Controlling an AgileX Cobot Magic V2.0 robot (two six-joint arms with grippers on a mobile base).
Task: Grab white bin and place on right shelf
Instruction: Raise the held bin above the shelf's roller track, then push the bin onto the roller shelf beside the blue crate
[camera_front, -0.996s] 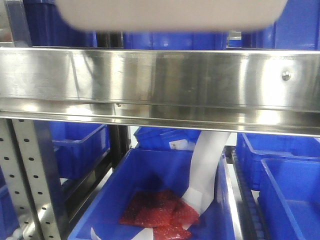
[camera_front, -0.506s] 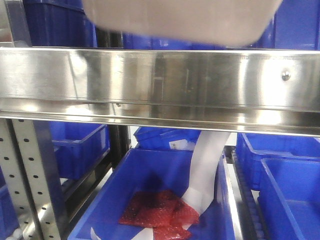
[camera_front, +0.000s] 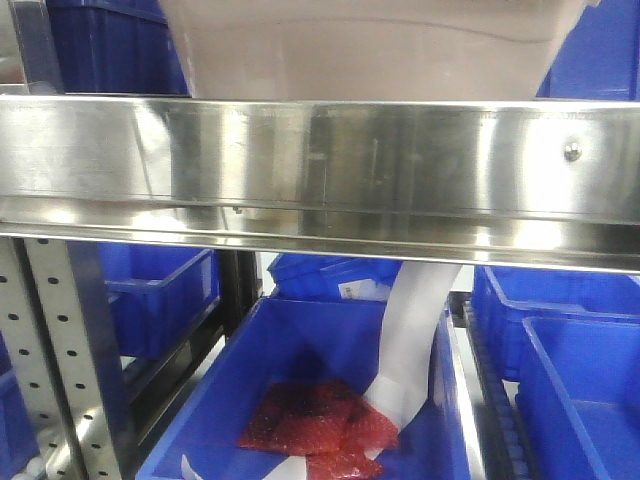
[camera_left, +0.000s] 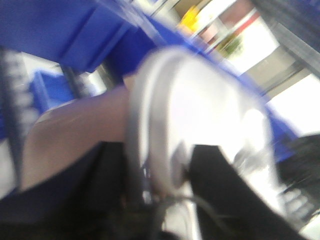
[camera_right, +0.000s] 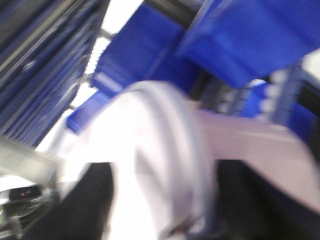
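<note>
bin (camera_front: 370, 45) is at the top of the front view, behind the shelf (camera_front: 320, 165) front rail, slightly right of centre. Long axis runs left-right, parallel to the rail. It's upright, walls tapering in toward the base (base hidden by the rail, can't tell if it's seated on the deck). Walls are off-white and matte, corners rounded. Wrist views show the bin's own pale wall and rim up close, badly blurred. left gripper (camera_left: 167, 185): dark fingers either side of the bin rim, clamped on it. right gripper (camera_right: 165, 200): same, closed on the rim. Under the shelf: blue tub (camera_front: 300, 345) holding a red bag (camera_front: 320, 418).
</note>
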